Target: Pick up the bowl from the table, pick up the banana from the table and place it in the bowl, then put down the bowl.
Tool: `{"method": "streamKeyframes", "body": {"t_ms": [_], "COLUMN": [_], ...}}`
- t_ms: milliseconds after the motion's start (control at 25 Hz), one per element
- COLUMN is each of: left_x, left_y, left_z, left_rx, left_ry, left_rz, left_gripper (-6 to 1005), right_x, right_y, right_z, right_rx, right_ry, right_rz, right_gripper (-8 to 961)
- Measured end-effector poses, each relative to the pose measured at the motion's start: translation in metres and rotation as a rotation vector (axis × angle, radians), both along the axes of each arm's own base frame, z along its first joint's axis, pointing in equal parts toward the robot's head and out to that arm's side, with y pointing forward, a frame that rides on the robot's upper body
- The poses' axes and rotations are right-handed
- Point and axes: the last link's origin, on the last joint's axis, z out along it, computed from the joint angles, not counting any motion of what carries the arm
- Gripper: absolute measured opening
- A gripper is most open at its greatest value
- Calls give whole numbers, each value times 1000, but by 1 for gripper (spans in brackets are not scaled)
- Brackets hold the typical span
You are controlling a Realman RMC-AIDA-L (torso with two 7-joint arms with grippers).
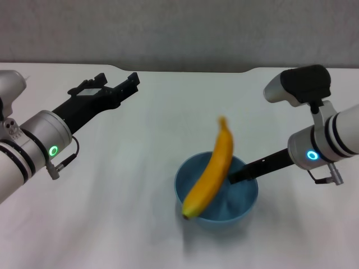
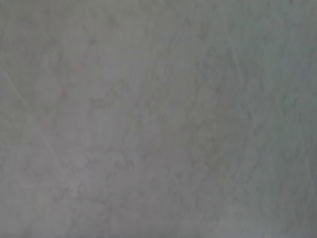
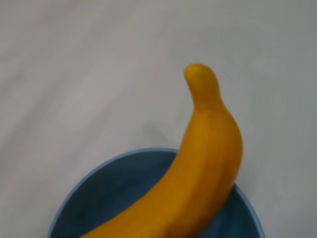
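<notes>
**Right gripper at bowl rim, banana propped across bowl**

Right gripper (image 1: 238,175) reaching down to the far-right rim of the round, deep, light-blue bowl (image 1: 238,203), dark fingers at the rim just beside the fruit; whether clamped on the rim or loose, cannot tell. Bowl standing on the plain white flat worktop (image 1: 129,190), glossy and smooth inside, evenly rounded wall.

Holding one thing only: a smooth, curved, yellow-orange, plastic-looking banana (image 1: 212,172). Lying slantwise across the bowl, longer than the bowl is wide, lower end with its dark tip poking over the near-left rim, upper end with the short stub rising up and beyond the far rim. Seen from the right wrist as a thick, waxy, unmarked body (image 3: 198,173) sweeping up out of the blue basin (image 3: 124,198), narrowing to a blunt rounded stub against the pale surface.

Left gripper (image 1: 120,89) black, angular, hanging over the far-left part of the worktop, well apart from bowl and banana, fingers spread, grasping nothing. From the left wrist, only a faintly mottled pale surface (image 2: 158,119).

Worktop matte, its far edge shallowly notched.
</notes>
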Motion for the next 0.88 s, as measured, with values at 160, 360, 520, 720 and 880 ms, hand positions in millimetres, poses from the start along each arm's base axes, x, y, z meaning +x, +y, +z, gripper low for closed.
{"method": "streamKeyframes", "body": {"t_ms": [160,360,520,720,880], "left_x": [-1,-3,-4,-8,-13], "left_y": [0,-1,-1,-1,-2], "left_z": [1,1,1,3,6], "left_rx": [1,2,2,8,16], "left_ry": [0,2,2,1,-2], "left_rz": [3,8,9,22,34], "left_gripper": [897,897,897,897,897], "right_x": [1,4,5,1,-5], "right_y": [-4,-5,-7,-8,-11], "right_z": [5,10,14,24,37], "right_rx": [-2,2,6,46,103], "right_ry": [3,-29,-49,-34,-12], "right_rz": [-3,-5,-9,11,51], "right_gripper": [612,612,613,611,608]}}
